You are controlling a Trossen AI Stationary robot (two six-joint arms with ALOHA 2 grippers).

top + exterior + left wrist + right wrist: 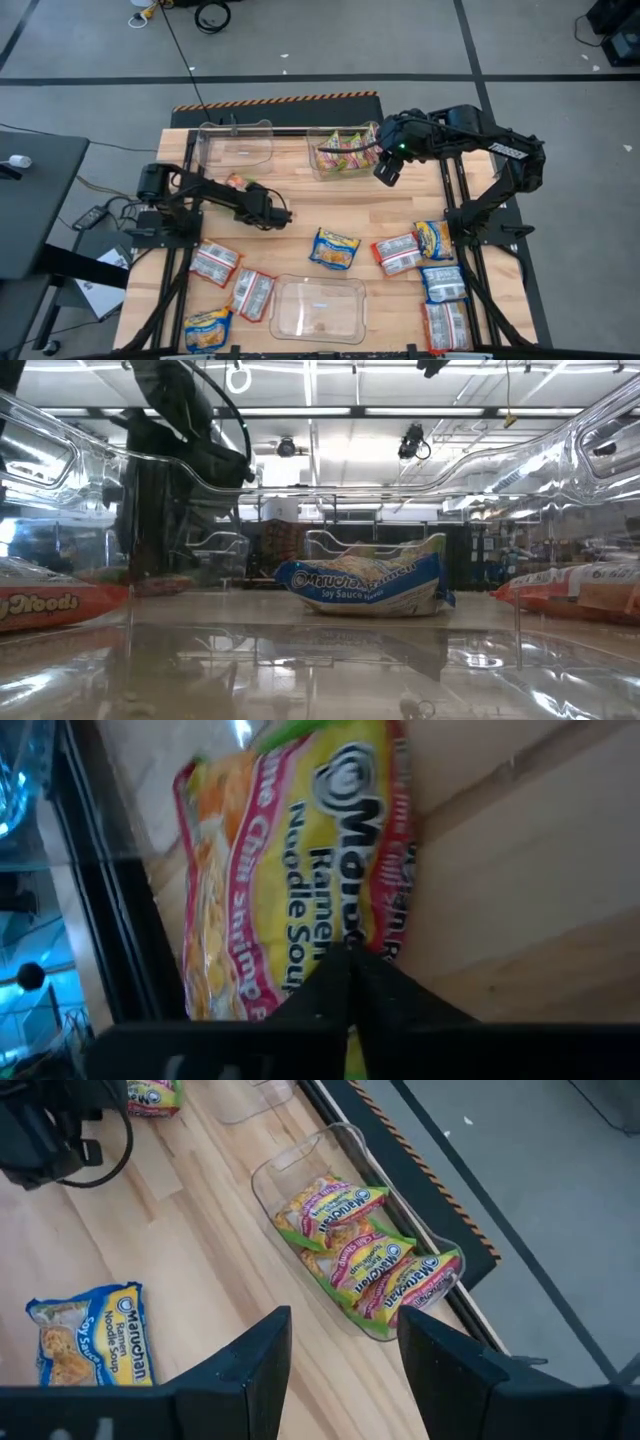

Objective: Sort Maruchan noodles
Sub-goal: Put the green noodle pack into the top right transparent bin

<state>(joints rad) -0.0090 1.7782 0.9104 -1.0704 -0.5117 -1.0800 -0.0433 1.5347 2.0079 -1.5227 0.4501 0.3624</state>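
Observation:
A pink-and-yellow Maruchan packet point(290, 870) lies beside my left arm point(238, 182), just in front of an empty clear bin point(235, 145). My left gripper point(350, 952) point(272, 212) is shut on it. My right gripper point(345, 1350) point(388, 165) is open and hovers by the near right corner of a second clear bin point(318, 160), touching nothing. That bin holds several pink-green packets point(365, 1255). Blue-yellow packets point(335, 248) point(437, 240) and red-silver ones point(398, 252) point(215, 262) lie flat on the wooden table. My left gripper pinches the pink-and-yellow packet between its two fingers at one edge point(330, 935), beside the printed name. The packet spreads out ahead of the fingers over the wood. It still lies on the table.
A third clear bin point(318, 305) stands at the near edge; the low view looks through its walls at a blue packet point(365, 582). More packets lie near left point(253, 293) point(208, 328) and near right point(443, 283) point(447, 322). Bare wood shows mid-table point(340, 205).

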